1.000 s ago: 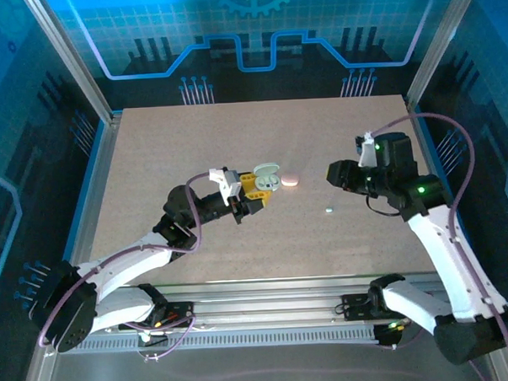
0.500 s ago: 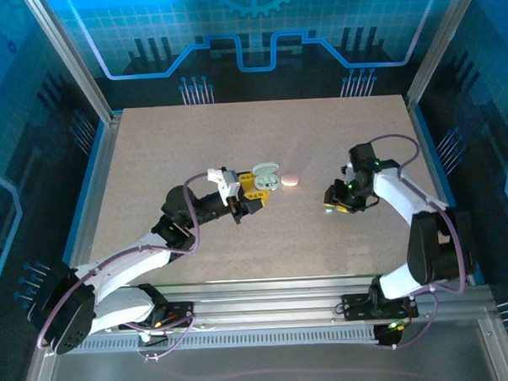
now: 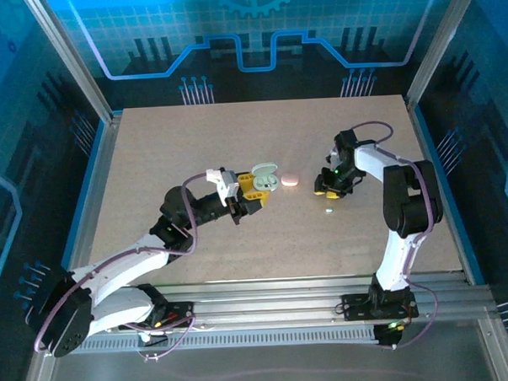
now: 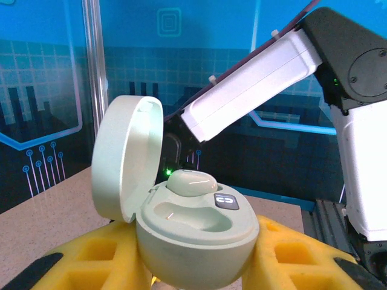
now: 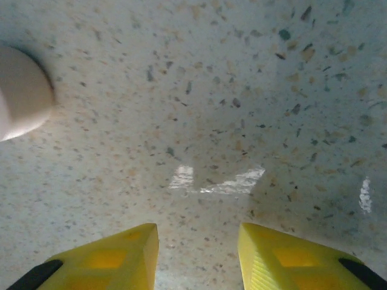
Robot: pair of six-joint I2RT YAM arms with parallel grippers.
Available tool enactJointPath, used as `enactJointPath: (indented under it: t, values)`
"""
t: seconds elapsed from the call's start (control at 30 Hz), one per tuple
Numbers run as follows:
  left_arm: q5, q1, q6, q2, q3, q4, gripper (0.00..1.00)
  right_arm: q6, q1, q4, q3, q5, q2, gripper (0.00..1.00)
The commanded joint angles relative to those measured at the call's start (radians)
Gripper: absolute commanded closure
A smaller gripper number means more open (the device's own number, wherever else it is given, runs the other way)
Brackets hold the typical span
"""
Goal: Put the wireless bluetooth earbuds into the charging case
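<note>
- One earbud (image 4: 190, 181), pale and rounded, sits in the far well of the open charging case (image 4: 196, 235); the near well beside it is bare.
- A second earbud (image 3: 328, 210), a tiny pale nub, lies loose on the tabletop (image 3: 192, 134), right of centre and about midway between the far and near edges.
- The charging case is mint green, with its lid tipped up on the left side in the left wrist view. In the top view the case (image 3: 266, 180) is near the middle of the tabletop, a little toward the far edge.
- The left gripper (image 4: 193, 266) is clamped on the case body, one yellow finger pressed against each side. From above, this gripper (image 3: 252, 189) reaches in from the near left.
- A pink oval case (image 3: 290, 180), closed, lies just right of the green one without touching it.
- The right gripper (image 3: 328, 190) is low over the tabletop, just on the far side of the loose earbud and near the pink case.
- In its wrist view the right gripper (image 5: 196, 254) has its yellow fingers parted with only speckled tabletop between them, holding nothing; the pink case (image 5: 18, 96) shows at the left edge.
- The right arm's white link (image 4: 254, 84) crosses behind the open case.
</note>
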Motion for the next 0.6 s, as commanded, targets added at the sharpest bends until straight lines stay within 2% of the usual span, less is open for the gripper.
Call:
enactJointPath:
  t: [0.0, 0.57]
  values:
    - [-0.009, -0.005, 0.025, -0.02, -0.003, 0.007, 0.67, -0.023, 0.012, -0.068, 0.021, 0.018, 0.023, 0.6]
    - [-0.003, -0.005, 0.02, -0.018, -0.003, 0.014, 0.67, -0.01, 0.015, -0.111, -0.084, 0.049, -0.074, 0.6]
